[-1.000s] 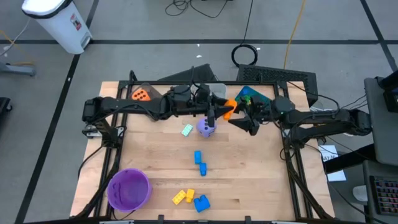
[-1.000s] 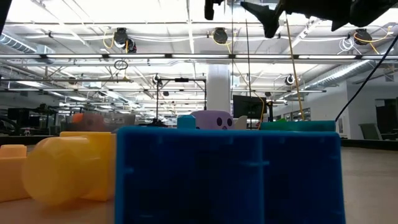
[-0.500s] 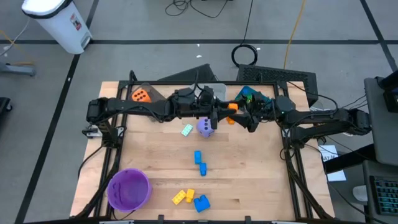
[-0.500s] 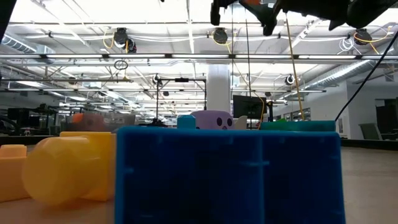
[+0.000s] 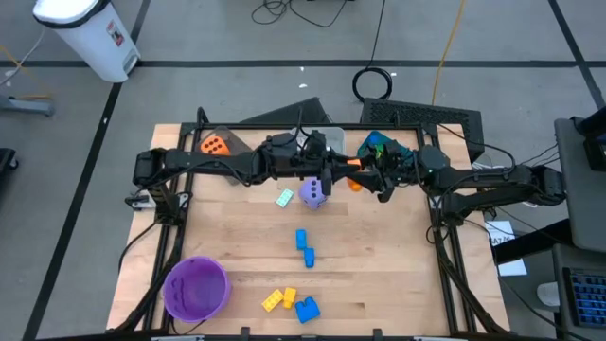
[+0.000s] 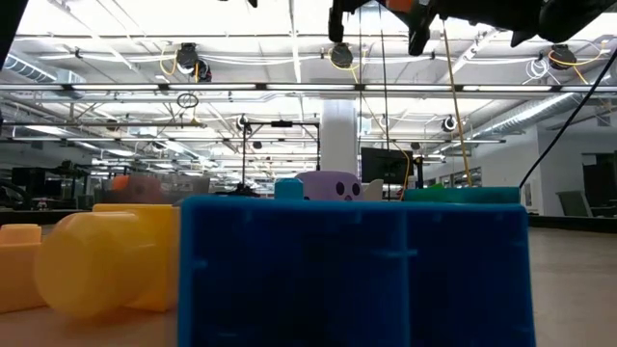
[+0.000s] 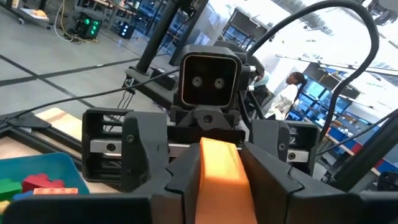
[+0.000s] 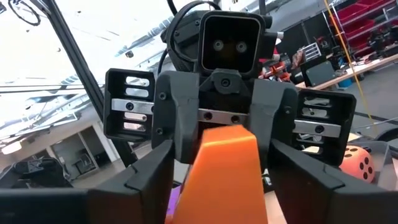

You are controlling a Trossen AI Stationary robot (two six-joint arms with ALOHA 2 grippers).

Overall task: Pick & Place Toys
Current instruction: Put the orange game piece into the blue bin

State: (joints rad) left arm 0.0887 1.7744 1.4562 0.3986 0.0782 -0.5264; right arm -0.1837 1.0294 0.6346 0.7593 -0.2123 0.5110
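High view: handover in progress above the far-centre of the desk (image 5: 379,265). Left claw (image 5: 333,171) and right claw (image 5: 371,176) meet tip to tip with the orange brick (image 5: 353,170) between them, in the air just beside and above the purple die (image 5: 313,194). Brick's long axis looks to run across the line between the two arms, one end out past the claws on the near side. Other toys sit well apart: blue bricks (image 5: 304,245) mid-desk, yellow bricks (image 5: 278,299) near the purple bowl (image 5: 197,287), orange die (image 5: 215,145) at the far left corner.

Low view: only the claw tips show at the top edge, orange scrap between them; too cropped to judge grip. Nothing useful on orientation.

Left wrist view: left claw (image 7: 219,177) has its fingers (image 7: 180,177) part-closed on either side of the brick (image 7: 217,168); contact looks likely, so I read it as gripping. Brick lies across the line to the other wrist.

Right wrist view: right claw (image 8: 225,168) flanks the brick (image 8: 225,165) with its fingers set wider; can't tell whether it's touching.

To do it well, I'd say: keep both wrists square to the brick, confirm the receiver's clamp before the giver lets go, then pull back straight along the line between the arms, no twist.
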